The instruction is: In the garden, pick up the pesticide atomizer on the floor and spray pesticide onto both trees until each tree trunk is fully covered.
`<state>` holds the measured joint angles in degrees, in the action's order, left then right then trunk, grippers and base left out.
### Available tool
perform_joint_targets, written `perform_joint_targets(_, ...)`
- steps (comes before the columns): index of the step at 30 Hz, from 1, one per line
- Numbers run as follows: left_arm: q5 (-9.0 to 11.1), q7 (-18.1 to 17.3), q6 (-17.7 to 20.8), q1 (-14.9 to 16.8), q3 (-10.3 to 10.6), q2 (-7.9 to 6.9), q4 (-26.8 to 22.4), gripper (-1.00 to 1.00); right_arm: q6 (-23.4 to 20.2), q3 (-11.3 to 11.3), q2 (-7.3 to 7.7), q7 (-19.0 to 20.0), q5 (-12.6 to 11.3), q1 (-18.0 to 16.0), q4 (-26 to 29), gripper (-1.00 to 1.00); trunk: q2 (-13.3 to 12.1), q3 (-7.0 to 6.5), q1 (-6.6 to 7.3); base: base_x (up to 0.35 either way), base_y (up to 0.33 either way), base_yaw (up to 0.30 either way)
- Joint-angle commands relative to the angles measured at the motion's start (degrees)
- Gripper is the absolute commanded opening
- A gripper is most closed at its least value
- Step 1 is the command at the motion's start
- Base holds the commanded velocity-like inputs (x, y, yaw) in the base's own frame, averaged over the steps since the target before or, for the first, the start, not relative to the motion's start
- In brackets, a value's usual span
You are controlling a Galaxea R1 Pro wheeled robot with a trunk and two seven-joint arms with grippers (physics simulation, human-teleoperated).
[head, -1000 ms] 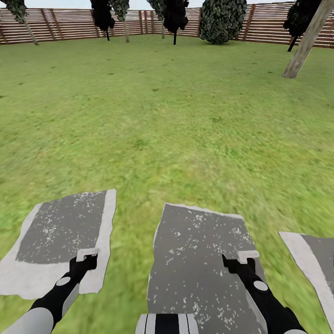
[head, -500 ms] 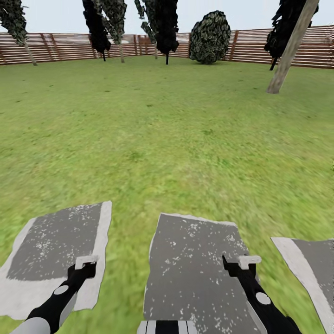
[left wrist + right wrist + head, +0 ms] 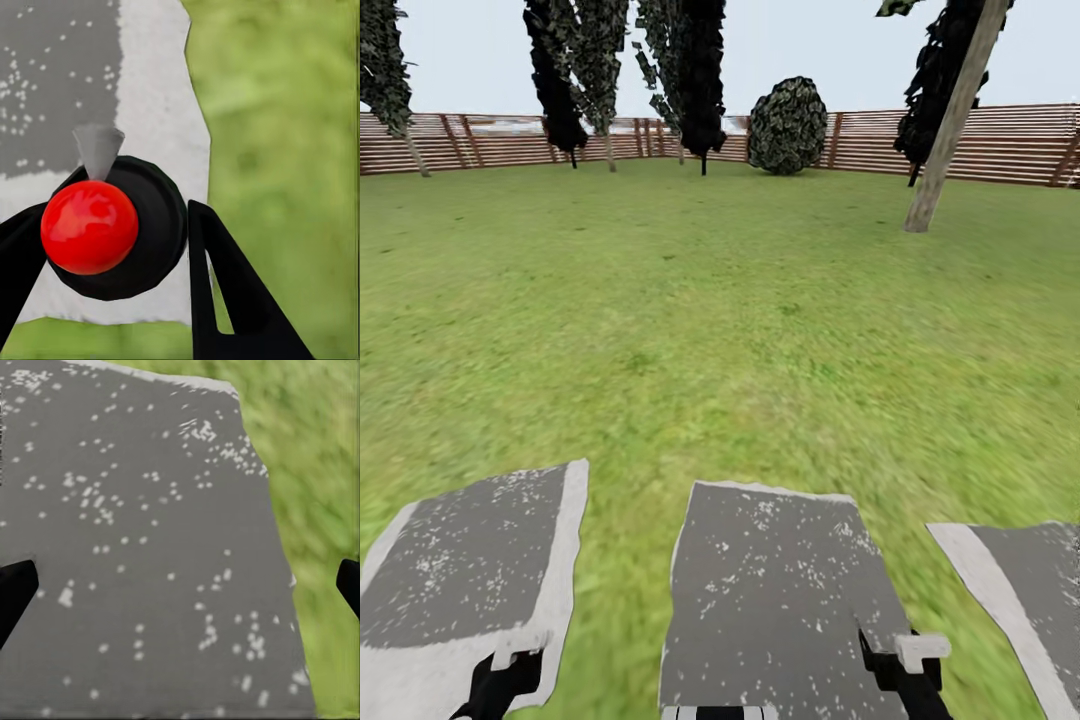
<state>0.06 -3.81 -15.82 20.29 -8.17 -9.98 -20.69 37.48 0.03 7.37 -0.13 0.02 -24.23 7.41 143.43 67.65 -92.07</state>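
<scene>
Atomizer (image 3: 112, 225), red cap and grey nozzle, off the floor and wedged between the left fingers (image 3: 225, 300), which look clamped on its black body above the pale edge of a paving stone (image 3: 470, 570). Head view tipped up over the last second: more sky, fence (image 3: 980, 145) lower in frame, both arms slid down to the bottom edge. Reads as camera motion, not the garden moving. Probably scanning for the trees; pale leaning trunk (image 3: 950, 120) far off to the right across the lawn (image 3: 710, 300), well out of spraying reach. Both arms held low and forward. Right fingers (image 3: 15, 589) spread wide apart, nothing between them, just grey paving underneath.
</scene>
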Motion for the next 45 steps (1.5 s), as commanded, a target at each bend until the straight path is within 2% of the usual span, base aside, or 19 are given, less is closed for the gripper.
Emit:
perform_joint_targets(1, 0.0, -0.4, -0.3, -0.1, -0.4, 0.04, 0.1, -1.0, 0.3, 0.0, -0.05, 0.0, 0.0, 0.0, -0.3, 1.0, 0.0, -0.28, 0.03, 0.0, 0.0, -0.109)
perform_joint_targets(15, 0.0, -0.3, -1.0, -0.4, -0.4, 0.07, 0.5, -1.0, 0.7, 0.1, -0.76, 0.2, 0.0, 0.0, -1.1, 1.0, -0.2, -3.69, 0.4, 0.0, 0.0, -0.026)
perform_joint_targets(22, 0.0, -0.3, -1.0, -0.9, -0.4, 0.08, 0.9, -1.0, 0.7, 0.1, -1.02, 0.2, -0.1, 0.0, -1.1, 1.0, -3.0, -4.95, 1.93, 0.0, 0.0, -0.11)
perform_joint_targets(45, -0.1, -0.3, -1.0, -1.0, -0.4, 0.23, 1.0, -1.0, 0.7, 0.0, -0.99, 0.0, -0.1, 0.0, -1.1, 1.0, -12.2, -9.08, 6.98, 0.0, 0.0, -0.295)
